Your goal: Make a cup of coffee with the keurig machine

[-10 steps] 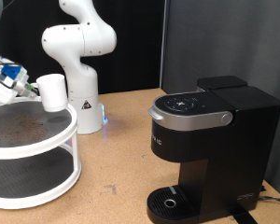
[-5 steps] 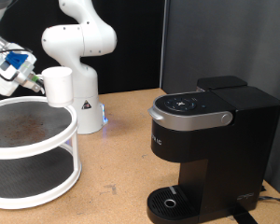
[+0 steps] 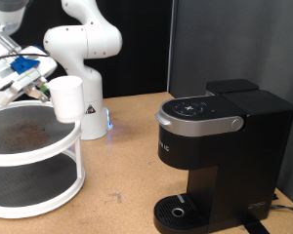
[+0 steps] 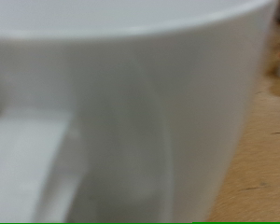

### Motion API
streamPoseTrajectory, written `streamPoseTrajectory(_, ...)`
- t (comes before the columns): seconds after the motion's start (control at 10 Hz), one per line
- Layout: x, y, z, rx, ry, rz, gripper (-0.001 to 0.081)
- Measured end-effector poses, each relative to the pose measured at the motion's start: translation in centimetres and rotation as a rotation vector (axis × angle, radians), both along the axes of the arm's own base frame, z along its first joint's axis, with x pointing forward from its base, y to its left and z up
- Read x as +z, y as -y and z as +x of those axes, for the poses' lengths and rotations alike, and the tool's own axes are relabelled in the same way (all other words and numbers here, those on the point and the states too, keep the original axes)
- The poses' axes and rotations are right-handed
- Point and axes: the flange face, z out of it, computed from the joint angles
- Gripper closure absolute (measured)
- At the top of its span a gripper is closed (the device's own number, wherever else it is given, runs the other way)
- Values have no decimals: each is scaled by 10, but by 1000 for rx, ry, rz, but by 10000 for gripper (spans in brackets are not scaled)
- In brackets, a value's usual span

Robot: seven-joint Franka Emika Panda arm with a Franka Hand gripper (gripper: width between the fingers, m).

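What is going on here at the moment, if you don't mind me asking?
The gripper is carrying the cup, a plain white mug, in the air above the edge of the round two-tier rack at the exterior view's left. In the wrist view the cup fills nearly the whole picture. The keurig machine stands at the exterior view's right with its lid down and nothing on its drip tray.

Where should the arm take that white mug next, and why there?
Probably across to the exterior view's right and lower, toward the drip tray. The gripper carries the cup in the air above the round two-tier stand's rim, far from the keurig machine, whose round tray under the spout has nothing on it.
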Motion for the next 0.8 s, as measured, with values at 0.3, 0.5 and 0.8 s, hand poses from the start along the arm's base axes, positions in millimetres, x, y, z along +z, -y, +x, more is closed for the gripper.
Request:
streamPoseTrajectory(0.3, 5, -41, 24, -121, 10, 29, 739)
streamPoseTrajectory(0.5, 5, -69, 36, -90, 16, 6, 739)
streamPoseTrajectory(0.8, 0, -102, 42, -71, 13, -20, 739)
